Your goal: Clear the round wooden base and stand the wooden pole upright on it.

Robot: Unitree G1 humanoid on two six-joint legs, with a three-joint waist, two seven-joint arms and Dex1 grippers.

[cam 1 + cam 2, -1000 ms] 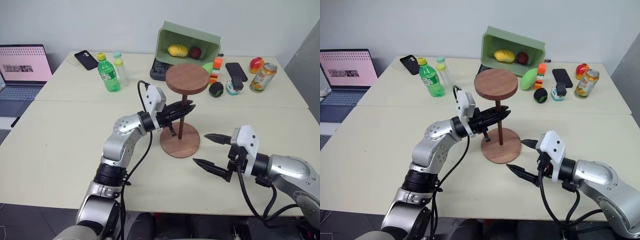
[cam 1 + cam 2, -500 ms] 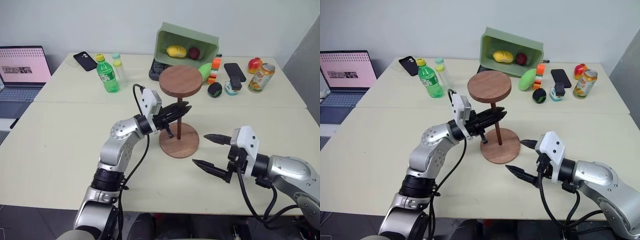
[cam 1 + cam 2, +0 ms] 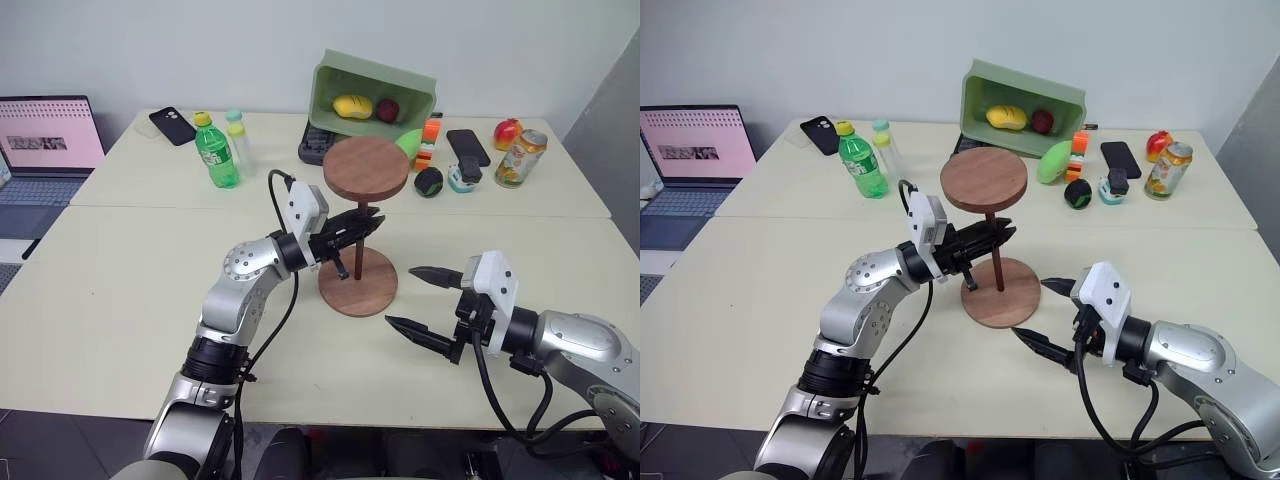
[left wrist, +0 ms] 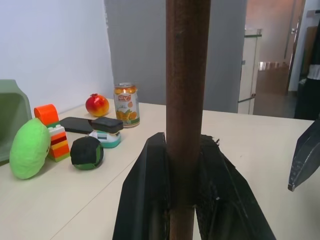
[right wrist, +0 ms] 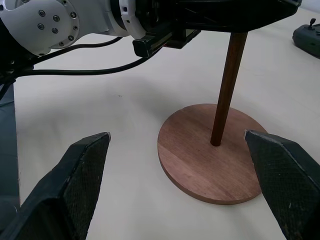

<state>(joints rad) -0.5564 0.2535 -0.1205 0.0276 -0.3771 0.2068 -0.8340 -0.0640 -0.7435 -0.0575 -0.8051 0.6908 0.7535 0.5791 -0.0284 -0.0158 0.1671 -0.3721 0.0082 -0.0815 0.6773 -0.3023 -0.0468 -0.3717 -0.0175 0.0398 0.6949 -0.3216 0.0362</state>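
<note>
Base (image 3: 358, 282): cleared. Pole (image 3: 359, 249): upright at the base's centre, disc end up. Left gripper (image 3: 362, 224): clenched on pole. Right gripper (image 3: 410, 298): released, empty. Remaining: let go.

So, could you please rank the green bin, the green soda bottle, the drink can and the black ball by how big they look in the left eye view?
1. Green bin
2. Green soda bottle
3. Drink can, close behind the bottle and possibly farther away
4. Black ball

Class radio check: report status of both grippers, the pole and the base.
Left gripper shut on the wooden pole. Pole upright, foot in the round wooden base. Right gripper open, beside base. Nothing in the way.
</note>
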